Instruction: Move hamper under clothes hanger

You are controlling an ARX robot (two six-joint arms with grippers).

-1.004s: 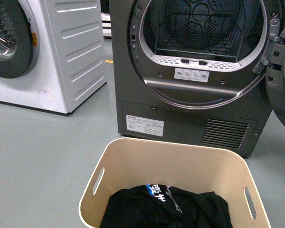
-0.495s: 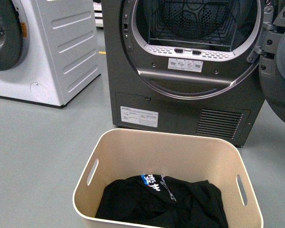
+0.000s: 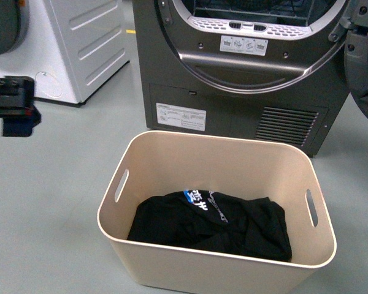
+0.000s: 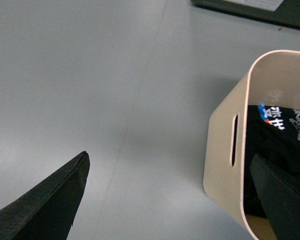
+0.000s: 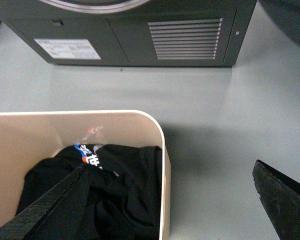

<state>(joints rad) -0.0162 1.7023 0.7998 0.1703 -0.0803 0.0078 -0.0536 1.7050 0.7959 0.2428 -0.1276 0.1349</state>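
The beige hamper stands on the grey floor in front of the dryer, with a black garment lying in it. My left gripper is open and is out to the left of the hamper, clear of its short wall. My right gripper is open off to the right of the hamper, out of the front view. The clothes hanger is out of view.
A dark grey dryer stands close behind the hamper, its door swung open at the right. A white washing machine is at the back left. A dark blurred part of my left arm shows at the left edge.
The front view has dipped, so the whole hamper now shows and the dryer sits higher in the picture. Part of my left arm has come in at the left edge.
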